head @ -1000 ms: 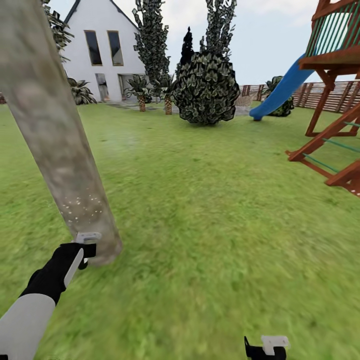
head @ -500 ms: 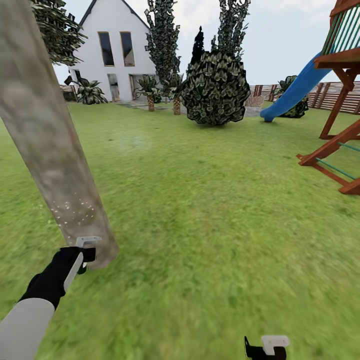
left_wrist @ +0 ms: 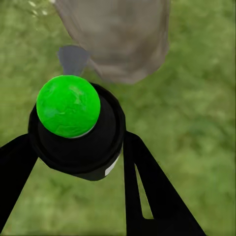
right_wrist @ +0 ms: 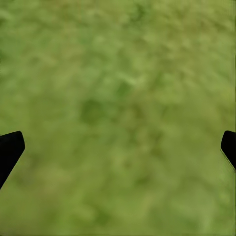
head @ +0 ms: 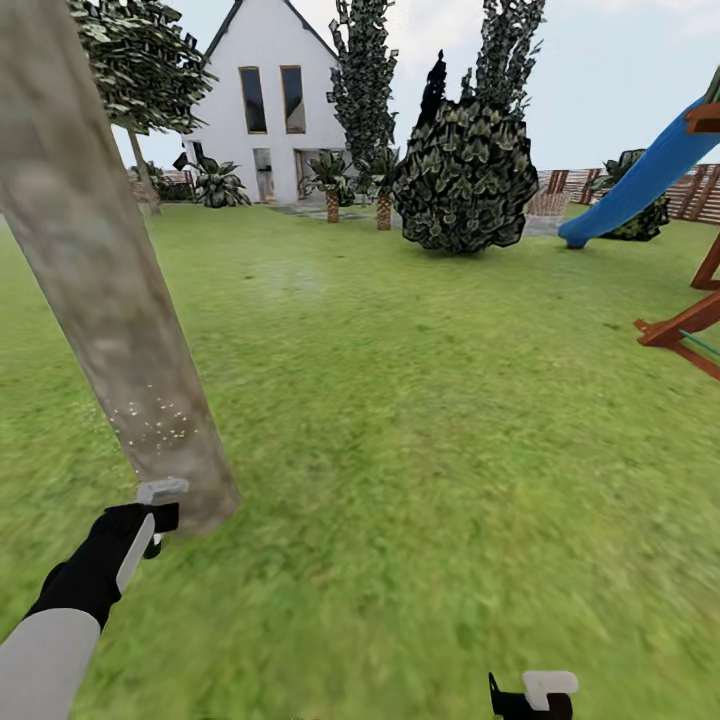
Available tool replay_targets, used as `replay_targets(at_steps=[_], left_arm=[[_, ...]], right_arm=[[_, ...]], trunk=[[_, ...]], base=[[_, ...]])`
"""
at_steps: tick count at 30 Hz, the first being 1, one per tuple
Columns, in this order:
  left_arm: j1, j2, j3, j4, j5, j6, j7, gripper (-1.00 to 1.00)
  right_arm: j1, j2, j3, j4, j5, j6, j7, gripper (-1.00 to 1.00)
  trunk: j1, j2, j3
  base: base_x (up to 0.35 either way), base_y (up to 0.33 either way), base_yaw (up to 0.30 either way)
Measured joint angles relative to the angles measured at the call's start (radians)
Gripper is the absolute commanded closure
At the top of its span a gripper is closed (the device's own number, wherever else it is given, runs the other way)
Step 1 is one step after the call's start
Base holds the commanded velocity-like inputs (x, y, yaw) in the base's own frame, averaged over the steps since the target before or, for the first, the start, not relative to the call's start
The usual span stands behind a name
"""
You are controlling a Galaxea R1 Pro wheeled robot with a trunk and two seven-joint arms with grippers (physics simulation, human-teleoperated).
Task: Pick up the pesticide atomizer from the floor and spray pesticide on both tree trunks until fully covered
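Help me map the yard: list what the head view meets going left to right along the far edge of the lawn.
White house → small palm → round dark bush → blue slide → wooden fence.

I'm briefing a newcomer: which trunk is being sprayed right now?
Start at the white gabled house, then come down the green lawn to the nearest thing on the left. That thick mottled grey-tan trunk leans across the frame, alone carrying fine white specks low down.
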Motion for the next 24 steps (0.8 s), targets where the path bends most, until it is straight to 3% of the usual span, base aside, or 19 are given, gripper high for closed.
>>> replay_targets(at_steps=[4, 5, 7, 9, 12, 16, 18, 20, 22, 24], left_arm=[[0.002, -0.011, 0.01, 0.0, 0.007, -0.001, -0.001, 1.0], [0.002, -0.015, -0.001, 0.0, 0.009, -0.001, -0.001, 1.0], [0.002, -0.026, -0.067, -0.001, 0.011, -0.001, 0.001, 1.0], [0.002, -0.028, -0.08, -0.002, 0.004, -0.002, 0.002, 1.0], [0.014, -0.002, -0.074, 0.002, -0.002, -0.056, 0.002, 1.0], [0.024, 0.026, -0.059, 0.037, 0.005, -0.068, 0.002, 1.0], [0.025, 0.021, -0.036, 0.049, 0.006, -0.071, 0.002, 1.0], [0.025, 0.01, -0.034, 0.052, 0.009, -0.071, 0.002, 1.0], [0.022, -0.024, -0.039, 0.053, 0.008, -0.072, 0.002, 1.0], [0.015, -0.03, -0.039, 0.052, 0.004, -0.07, 0.005, 1.0]], right_arm=[[0.0, 0.0, 0.0, 0.0, 0.0, 0.0, 0.0, -1.0], [0.0, -0.001, 0.0, 0.0, 0.0, 0.0, 0.0, -1.0], [0.0, 0.0, 0.0, 0.0, 0.0, 0.0, 0.0, -1.0], [0.0, 0.0, 0.0, 0.0, 0.0, 0.0, 0.0, -1.0], [0.0, 0.0, 0.0, 0.0, 0.0, 0.0, 0.0, -1.0], [0.0, 0.0, 0.0, 0.0, 0.0, 0.0, 0.0, -1.0], [0.0, 0.0, 0.0, 0.0, 0.0, 0.0, 0.0, -1.0], [0.0, 0.0, 0.0, 0.0, 0.0, 0.0, 0.0, -1.0], [0.0, 0.0, 0.0, 0.0, 0.001, 0.0, 0.001, -1.0], [0.0, -0.001, 0.0, 0.0, 0.001, 0.0, 0.001, -1.0]], trunk=[[0.0, 0.0, 0.0], [0.0, 0.0, 0.0], [0.0, 0.0, 0.0], [0.0, 0.0, 0.0], [0.0, 0.0, 0.0], [0.0, 0.0, 0.0], [0.0, 0.0, 0.0], [0.0, 0.0, 0.0], [0.0, 0.0, 0.0], [0.0, 0.0, 0.0]], base=[[0.03, -0.273, 0.039], [0.129, -0.261, 0.056], [0.208, -0.213, 0.209], [0.235, -0.192, 0.263], [0.242, -0.184, 0.276], [0.213, -0.157, 0.277], [0.048, -0.034, 0.277], [0.011, -0.008, 0.165], [0.002, -0.001, 0.028], [0.0, 0.0, 0.007]])
